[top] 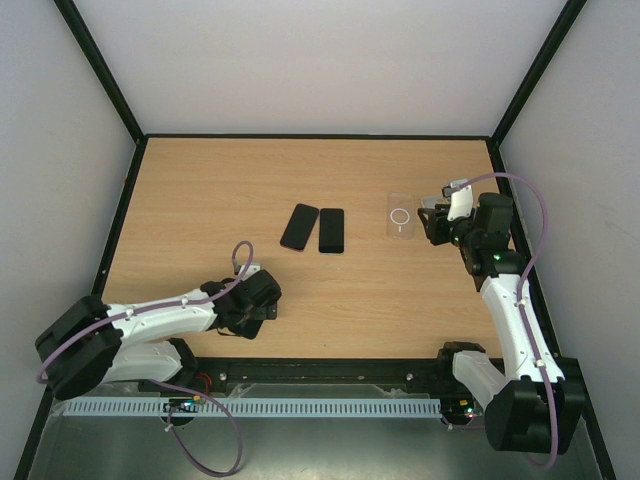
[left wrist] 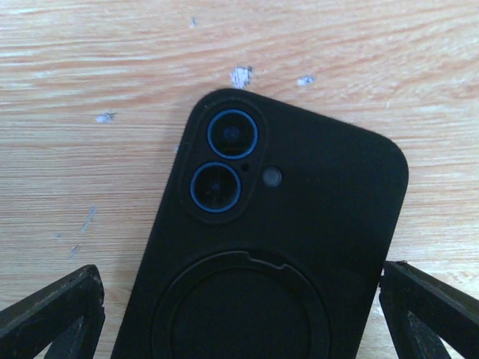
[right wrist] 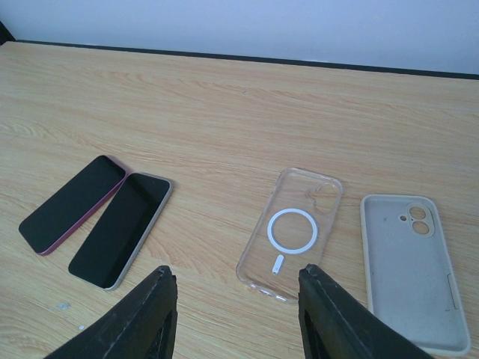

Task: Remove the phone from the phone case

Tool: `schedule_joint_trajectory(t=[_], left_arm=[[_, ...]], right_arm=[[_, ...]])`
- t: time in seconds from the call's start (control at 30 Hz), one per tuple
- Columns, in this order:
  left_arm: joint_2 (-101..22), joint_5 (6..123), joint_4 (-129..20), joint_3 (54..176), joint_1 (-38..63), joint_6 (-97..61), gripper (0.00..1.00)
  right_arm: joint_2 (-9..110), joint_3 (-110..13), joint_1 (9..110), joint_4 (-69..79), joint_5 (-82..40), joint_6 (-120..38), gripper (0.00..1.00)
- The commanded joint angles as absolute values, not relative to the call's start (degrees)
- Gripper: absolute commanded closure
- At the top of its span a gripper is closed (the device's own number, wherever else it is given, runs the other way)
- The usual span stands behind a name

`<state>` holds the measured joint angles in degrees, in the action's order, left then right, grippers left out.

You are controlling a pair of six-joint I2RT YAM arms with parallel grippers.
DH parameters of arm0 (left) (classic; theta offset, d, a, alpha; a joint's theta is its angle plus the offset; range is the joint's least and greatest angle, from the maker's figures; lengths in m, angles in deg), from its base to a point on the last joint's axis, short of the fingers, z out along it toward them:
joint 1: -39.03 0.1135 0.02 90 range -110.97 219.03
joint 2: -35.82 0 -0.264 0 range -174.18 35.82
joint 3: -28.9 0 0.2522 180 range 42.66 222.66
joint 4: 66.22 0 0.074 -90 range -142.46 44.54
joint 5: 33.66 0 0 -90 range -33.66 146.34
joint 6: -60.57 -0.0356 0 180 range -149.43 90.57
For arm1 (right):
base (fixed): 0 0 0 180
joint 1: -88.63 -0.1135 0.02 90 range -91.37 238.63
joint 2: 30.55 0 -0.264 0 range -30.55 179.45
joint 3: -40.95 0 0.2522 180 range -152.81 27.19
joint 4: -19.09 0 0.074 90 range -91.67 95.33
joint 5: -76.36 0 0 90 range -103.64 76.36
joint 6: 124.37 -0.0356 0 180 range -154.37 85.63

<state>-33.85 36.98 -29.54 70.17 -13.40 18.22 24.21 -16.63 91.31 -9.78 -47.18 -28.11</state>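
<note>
A phone in a black case [left wrist: 299,224] lies back-up on the wooden table, with blue-ringed camera lenses and a round ring on the back. My left gripper [left wrist: 239,314] is open and straddles its width. The right finger [left wrist: 426,307] is at the case's edge and the left finger [left wrist: 56,314] stands a little off it. In the top view my left gripper [top: 252,308] is low over the table near the front left and hides the cased phone. My right gripper [top: 432,222] is open and empty at the right side, above the table [top: 200,200].
Two bare phones lie screen-up side by side mid-table, one pink-edged [right wrist: 73,203] and one silver-edged [right wrist: 123,228]. An empty clear case with a white ring [right wrist: 296,232] and an empty grey case [right wrist: 412,269] lie beside them at the right. Black frame rails edge the table.
</note>
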Motion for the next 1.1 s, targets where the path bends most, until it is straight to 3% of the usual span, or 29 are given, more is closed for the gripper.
schedule_joint_trajectory(t=[0.0,0.5,0.77,1.07], left_arm=[[-36.6,39.2,-28.0,70.7,-13.1,17.9,0.00],[-40.2,58.7,-26.5,73.6,-18.0,16.6,0.00],[-43.8,51.9,-18.4,77.9,-19.3,18.6,0.00],[-51.5,51.8,-15.2,83.1,-19.1,15.9,0.04]], right_arm=[[24.0,-16.7,91.5,-10.3,-47.5,-27.4,0.55],[24.7,-16.7,91.5,-10.4,-47.7,-27.3,0.55],[24.7,-16.8,91.5,-10.6,-47.7,-27.2,0.55],[24.7,-16.9,91.5,-10.8,-48.1,-27.1,0.55]])
